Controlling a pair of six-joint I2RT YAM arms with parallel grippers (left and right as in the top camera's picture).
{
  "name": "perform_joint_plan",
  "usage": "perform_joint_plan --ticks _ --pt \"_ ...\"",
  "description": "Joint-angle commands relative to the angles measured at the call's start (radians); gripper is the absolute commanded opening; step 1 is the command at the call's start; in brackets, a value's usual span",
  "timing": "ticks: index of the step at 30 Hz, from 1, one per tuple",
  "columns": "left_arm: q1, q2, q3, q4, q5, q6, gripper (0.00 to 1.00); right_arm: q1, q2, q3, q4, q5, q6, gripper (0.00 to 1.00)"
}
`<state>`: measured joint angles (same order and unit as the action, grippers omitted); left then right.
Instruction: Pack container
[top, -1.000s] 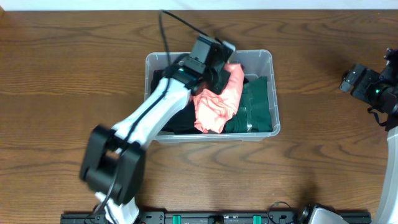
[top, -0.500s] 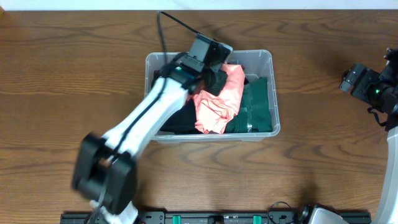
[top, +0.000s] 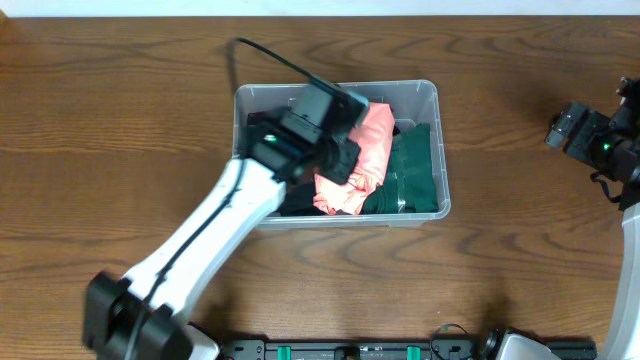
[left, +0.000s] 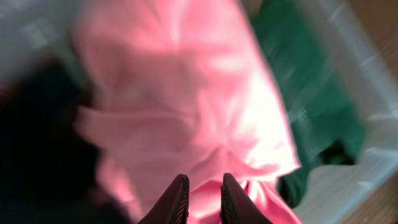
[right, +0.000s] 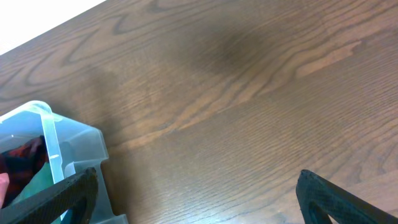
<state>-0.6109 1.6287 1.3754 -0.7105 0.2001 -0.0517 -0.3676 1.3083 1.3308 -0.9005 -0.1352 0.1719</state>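
The clear plastic container (top: 400, 87) stands at the table's middle, holding a pink cloth (top: 372, 140), a dark green cloth (top: 412, 170) and black cloth (top: 262, 128). My left gripper (top: 336, 160) is over the container's middle. In the left wrist view its fingers (left: 204, 186) are nearly together, pinching a fold of the pink cloth (left: 186, 93), with the green cloth (left: 311, 106) to the right; this view is blurred. My right gripper (top: 560, 128) is open and empty at the far right, over bare table (right: 198, 177). The container's corner (right: 56, 143) shows at the left of its view.
The wooden table (top: 120, 150) spreads around the container on all sides. A black rail (top: 350, 350) runs along the front edge. The left arm's cable (top: 270, 60) arcs over the container's far left corner.
My left gripper has moved from the container's far wall toward its middle and front, staying over the pink cloth. The right arm has not moved.
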Motion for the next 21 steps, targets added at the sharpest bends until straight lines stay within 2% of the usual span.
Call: perform_joint_plan --ticks 1,4,7,13,16,17,19,20,21 --pt "-0.020 0.095 -0.045 0.000 0.001 -0.036 0.19 0.009 0.001 -0.003 0.001 -0.004 -0.013 0.99" --pt "-0.021 0.176 -0.046 -0.002 0.001 -0.036 0.19 0.009 0.001 -0.003 -0.001 -0.004 -0.013 0.99" --pt "-0.014 0.183 -0.037 0.000 -0.004 -0.002 0.19 0.009 0.001 -0.003 -0.001 -0.004 -0.013 0.99" --pt "-0.005 0.023 0.049 -0.069 -0.142 0.016 0.20 0.009 0.001 -0.003 0.001 -0.004 -0.024 0.99" --pt "0.028 -0.103 0.050 -0.086 -0.172 0.008 0.39 0.009 0.001 -0.003 0.001 -0.004 -0.032 0.99" --pt "0.046 -0.142 0.050 -0.097 -0.172 0.004 0.49 0.011 0.001 -0.003 0.002 -0.005 -0.032 0.99" --pt "0.099 -0.219 0.050 -0.129 -0.182 0.000 0.78 0.022 0.001 -0.003 0.005 -0.015 -0.060 0.99" --pt "0.136 -0.256 0.050 -0.147 -0.203 -0.014 0.84 0.033 0.001 -0.003 0.011 -0.031 -0.079 0.99" --pt "0.172 -0.285 0.050 -0.161 -0.218 -0.023 0.85 0.042 0.001 -0.003 0.016 -0.038 -0.090 0.99"
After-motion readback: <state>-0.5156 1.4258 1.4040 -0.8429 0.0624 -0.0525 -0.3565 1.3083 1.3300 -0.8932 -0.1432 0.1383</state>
